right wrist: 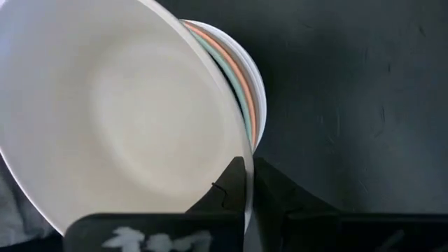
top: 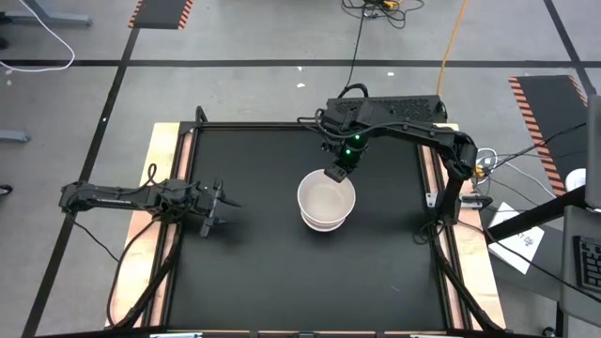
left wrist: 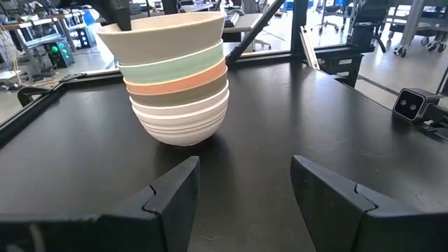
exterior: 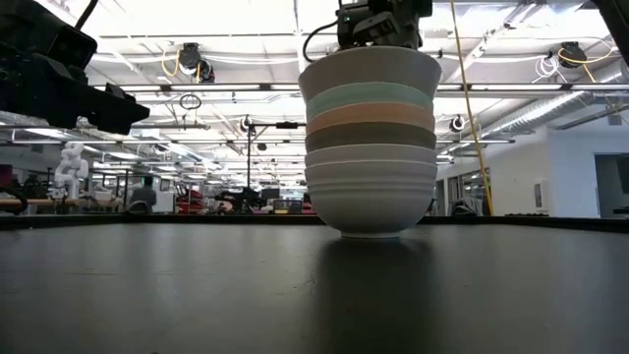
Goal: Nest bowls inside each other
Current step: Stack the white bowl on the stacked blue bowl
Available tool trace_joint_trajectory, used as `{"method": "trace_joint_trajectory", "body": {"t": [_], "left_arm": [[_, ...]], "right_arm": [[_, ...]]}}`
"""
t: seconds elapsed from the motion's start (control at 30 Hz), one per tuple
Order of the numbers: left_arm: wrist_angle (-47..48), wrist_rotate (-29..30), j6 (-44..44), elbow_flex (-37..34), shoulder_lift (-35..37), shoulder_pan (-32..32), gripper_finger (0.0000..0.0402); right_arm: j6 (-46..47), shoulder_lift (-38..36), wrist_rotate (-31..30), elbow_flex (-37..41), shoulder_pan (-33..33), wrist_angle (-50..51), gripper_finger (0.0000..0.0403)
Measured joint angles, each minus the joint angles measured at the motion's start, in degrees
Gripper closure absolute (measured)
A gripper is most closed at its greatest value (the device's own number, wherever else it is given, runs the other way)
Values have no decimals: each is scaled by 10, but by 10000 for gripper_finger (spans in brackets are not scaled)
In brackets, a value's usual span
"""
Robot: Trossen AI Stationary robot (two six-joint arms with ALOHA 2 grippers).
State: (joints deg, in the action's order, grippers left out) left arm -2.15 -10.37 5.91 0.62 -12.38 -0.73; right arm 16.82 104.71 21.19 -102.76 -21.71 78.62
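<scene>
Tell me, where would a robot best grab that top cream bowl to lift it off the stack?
Probably by its rim, from above. The top bowl sits high in the stack, so its thin, open upper edge is free. The right gripper already pinches that rim this way.

The stacked bowls look like smooth glazed ceramic or plastic with a soft satin sheen, the lowest white one faintly ribbed. The black table is matt, finely scuffed, edged with pale wood.
</scene>
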Motion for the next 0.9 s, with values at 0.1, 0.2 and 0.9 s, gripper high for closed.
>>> {"method": "trace_joint_trajectory", "body": {"t": [0.1,0.2,0.9], "left_arm": [[0,0,0,0,0,0,176],[0,0,0,0,-9,0,176],[-1,0,-2,0,-30,0,176]], "right_arm": [[0,-1,0,0,0,-11,401],[1,-1,0,0,0,-13,401],[5,-1,0,0,2,-22,357]]}}
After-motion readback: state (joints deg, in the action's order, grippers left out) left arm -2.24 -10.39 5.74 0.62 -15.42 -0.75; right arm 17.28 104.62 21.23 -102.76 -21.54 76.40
